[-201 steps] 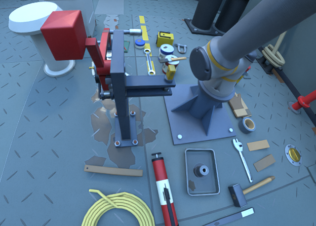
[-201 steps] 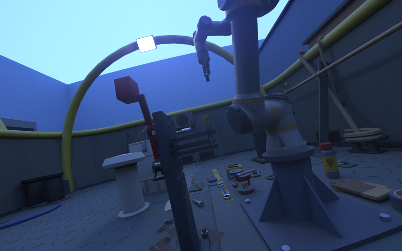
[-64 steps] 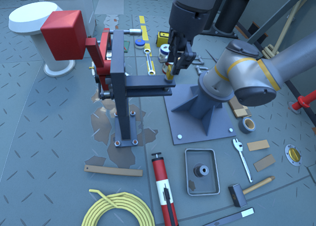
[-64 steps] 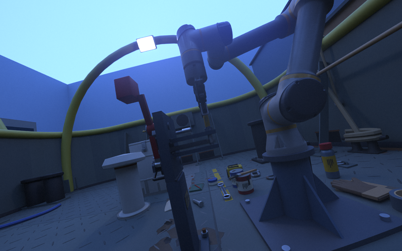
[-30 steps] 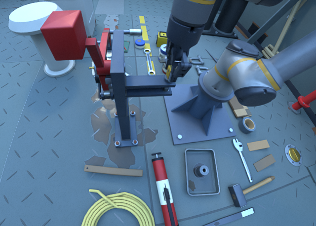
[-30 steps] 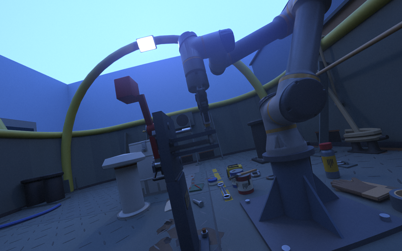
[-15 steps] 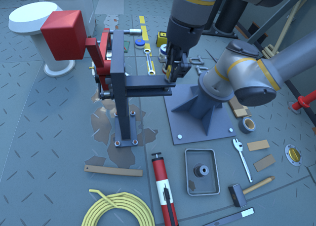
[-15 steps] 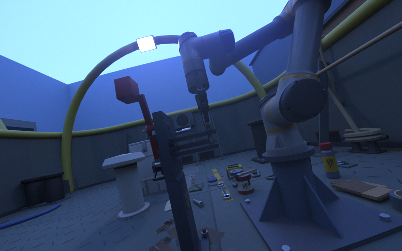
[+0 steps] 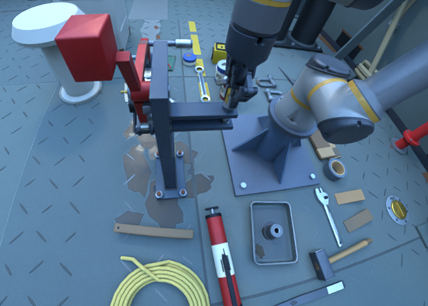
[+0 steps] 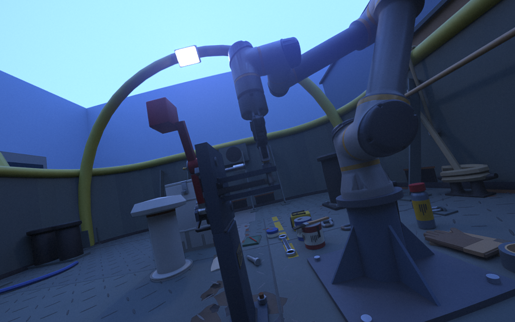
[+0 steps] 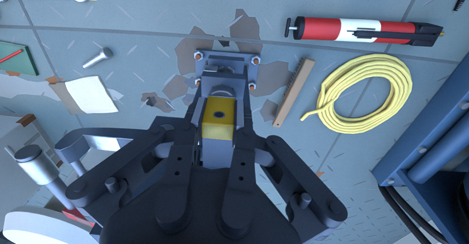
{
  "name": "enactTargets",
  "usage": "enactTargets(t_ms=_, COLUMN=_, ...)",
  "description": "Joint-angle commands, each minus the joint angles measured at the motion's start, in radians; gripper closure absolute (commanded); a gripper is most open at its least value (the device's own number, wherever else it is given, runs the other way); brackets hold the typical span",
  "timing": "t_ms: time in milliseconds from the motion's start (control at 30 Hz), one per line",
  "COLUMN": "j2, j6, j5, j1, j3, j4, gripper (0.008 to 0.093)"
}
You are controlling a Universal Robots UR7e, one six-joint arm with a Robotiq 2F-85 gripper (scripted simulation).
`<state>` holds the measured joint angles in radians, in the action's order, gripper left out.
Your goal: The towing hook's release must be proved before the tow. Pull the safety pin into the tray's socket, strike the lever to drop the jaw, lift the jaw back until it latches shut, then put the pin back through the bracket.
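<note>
The safety pin's shaft is hidden inside the bracket (image 9: 202, 114); only its yellow block head (image 11: 218, 118) (image 9: 228, 101) shows at the bracket's outer end. I grip that head between the fingers of my gripper (image 11: 217, 134) (image 9: 232, 99) (image 10: 264, 154), which points straight down over the twin-bar bracket on the dark post (image 9: 162, 116). The red lever (image 9: 131, 71) with its big red block (image 9: 86, 47) stands raised on the post's far side. The jaw is mostly hidden behind the post. The grey tray (image 9: 275, 232) with its round socket (image 9: 273, 231) lies on the floor near the front.
Behind the post stand a white pedestal (image 9: 52, 47) and a cabinet. My arm's base plate (image 9: 269, 158) is right of the post. A red-and-white pump (image 9: 221, 251), yellow rope coil (image 9: 160, 285), wooden strip (image 9: 154, 231), wrench (image 9: 328, 215) and hammer (image 9: 337, 258) lie around the tray.
</note>
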<state>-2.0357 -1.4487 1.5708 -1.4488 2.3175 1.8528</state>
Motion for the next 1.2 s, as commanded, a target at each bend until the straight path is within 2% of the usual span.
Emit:
enactTargets(t_ms=0, j2=0.0, j6=0.0, j5=0.0, j1=0.0, j3=0.0, j4=0.001, gripper=0.0764)
enactTargets(t_ms=300, j2=0.0, j6=0.0, j5=0.0, j1=0.0, j3=0.0, j4=0.001, gripper=0.0934)
enactTargets(t_ms=1167, j2=-0.008, j6=0.0, j5=0.0, j1=0.0, j3=-0.023, j4=-0.029, gripper=0.0934)
